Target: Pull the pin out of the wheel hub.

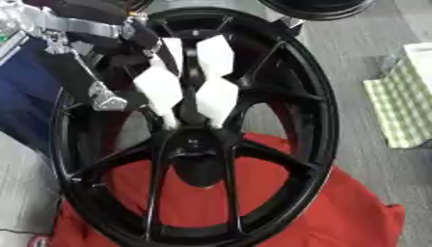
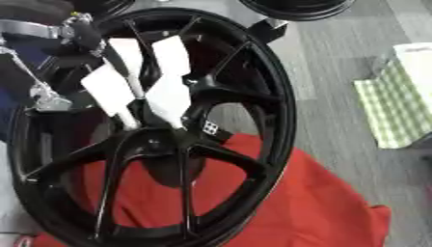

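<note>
Wheel hub (image 1: 202, 144) black, on red cloth (image 1: 337, 207), left robot hand (image 1: 190, 82) w/ fingers angled in toward hub, pin unseen.

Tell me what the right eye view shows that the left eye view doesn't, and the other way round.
Only the right eye view shows a small white dotted patch by the hub. The left eye view shows more of a blue surface along its left edge. Both show the black wheel lying on red cloth, the left hand with black fingers reaching toward the hub, and a green checked cloth at the right.
</note>
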{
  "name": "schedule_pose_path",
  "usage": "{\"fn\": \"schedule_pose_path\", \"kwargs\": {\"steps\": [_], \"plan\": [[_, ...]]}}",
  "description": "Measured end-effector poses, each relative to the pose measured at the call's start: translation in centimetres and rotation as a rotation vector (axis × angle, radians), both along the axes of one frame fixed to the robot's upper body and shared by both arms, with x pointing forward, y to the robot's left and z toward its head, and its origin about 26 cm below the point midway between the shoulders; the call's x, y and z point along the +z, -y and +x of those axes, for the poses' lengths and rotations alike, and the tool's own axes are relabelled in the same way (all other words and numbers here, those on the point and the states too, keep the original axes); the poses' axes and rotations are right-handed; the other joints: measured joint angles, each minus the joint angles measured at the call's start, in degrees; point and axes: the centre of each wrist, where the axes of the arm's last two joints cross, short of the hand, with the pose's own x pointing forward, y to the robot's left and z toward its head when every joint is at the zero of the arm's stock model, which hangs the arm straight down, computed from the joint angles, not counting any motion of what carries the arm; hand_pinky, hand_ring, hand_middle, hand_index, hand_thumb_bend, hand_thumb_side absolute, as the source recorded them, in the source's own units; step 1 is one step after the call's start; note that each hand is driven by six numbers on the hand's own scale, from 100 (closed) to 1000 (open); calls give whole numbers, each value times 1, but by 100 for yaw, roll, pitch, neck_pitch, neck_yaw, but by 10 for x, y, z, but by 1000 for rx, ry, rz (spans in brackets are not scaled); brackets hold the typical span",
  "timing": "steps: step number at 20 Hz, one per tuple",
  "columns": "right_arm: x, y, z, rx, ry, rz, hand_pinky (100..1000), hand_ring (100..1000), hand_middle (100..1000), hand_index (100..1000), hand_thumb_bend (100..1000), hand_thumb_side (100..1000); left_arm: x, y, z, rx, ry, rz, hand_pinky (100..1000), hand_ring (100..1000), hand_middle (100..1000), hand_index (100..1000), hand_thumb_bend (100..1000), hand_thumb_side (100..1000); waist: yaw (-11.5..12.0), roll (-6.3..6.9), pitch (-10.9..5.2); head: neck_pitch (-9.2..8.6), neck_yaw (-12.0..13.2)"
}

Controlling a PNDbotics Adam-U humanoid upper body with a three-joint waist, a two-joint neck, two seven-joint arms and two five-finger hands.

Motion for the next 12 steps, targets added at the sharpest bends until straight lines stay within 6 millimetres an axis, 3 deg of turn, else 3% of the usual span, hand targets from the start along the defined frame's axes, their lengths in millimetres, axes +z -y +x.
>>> {"fn": "schedule_pose_path", "kwargs": {"steps": [12], "plan": [[0, 0, 0, -3, -3, -1, 433, 579, 515, 717, 445, 673, 16, -1, -6, -26, 28, -48, 100, 100, 171, 380, 100, 222, 32, 0, -10, -17, -10]]}}
